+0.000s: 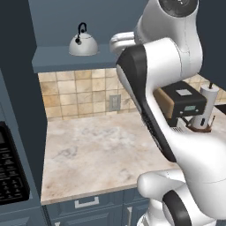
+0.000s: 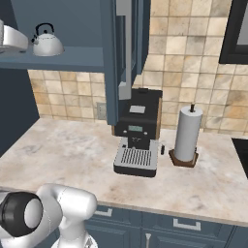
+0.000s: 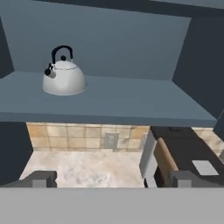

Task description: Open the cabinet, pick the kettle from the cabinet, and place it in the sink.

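Counter (image 2: 63, 150) holds coffee machine and paper towel roll; right base view alone shows cabinet (image 2: 127, 58) door swung open.

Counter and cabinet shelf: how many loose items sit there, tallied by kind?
Kettle, on the cabinet shelf: 1
Coffee machine, on the counter: 1
Paper towel roll, on the counter: 1
Total: 3

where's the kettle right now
The kettle stands on the open cabinet shelf, toward its left end, above the counter and left of the coffee machine.
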Controlling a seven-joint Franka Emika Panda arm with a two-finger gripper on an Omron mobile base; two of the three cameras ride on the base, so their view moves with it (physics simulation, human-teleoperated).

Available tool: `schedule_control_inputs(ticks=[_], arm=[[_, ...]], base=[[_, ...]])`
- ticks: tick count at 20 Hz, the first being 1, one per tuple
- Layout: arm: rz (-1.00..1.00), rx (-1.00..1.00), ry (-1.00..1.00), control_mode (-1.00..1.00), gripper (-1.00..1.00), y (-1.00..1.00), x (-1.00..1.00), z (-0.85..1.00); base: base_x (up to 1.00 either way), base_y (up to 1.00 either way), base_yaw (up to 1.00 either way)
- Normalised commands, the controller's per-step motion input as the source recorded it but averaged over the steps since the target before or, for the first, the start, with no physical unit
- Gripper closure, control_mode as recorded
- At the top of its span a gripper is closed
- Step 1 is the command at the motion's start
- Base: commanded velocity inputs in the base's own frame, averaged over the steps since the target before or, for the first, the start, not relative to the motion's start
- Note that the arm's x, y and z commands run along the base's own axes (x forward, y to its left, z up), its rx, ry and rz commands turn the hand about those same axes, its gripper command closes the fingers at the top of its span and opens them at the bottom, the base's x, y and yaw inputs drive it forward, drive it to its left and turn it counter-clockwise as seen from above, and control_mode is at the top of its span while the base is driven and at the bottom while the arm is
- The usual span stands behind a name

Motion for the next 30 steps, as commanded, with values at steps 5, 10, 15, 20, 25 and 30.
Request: schedule_control_inputs(ticks=[5, 10, 15, 20, 25, 30], arm=[[0.0, 0.01, -0.12, -1.0, -1.0, 0.2, 0.25, -0.09], [0.0, 0.02, -0.1, -1.0, -1.0, 0.23, 0.26, -0.05], [0.0, 0.0, -0.03, -1.0, -1.0, 0.15, 0.3, 0.04], [0.0, 0.0, 0.0, -1.0, -1.0, 0.18, 0.34, 0.06], [0.0, 0.0, 0.0, -1.0, -1.0, 0.22, 0.32, 0.04], [0.0, 0.0, 0.0, -1.0, -1.0, 0.23, 0.32, 0.06]], base=[[0.0, 0.0, 0.0], [0.0, 0.0, 0.0], [0.0, 0.0, 0.0], [0.0, 0.0, 0.0], [0.0, 0.0, 0.0], [0.0, 0.0, 0.0]])
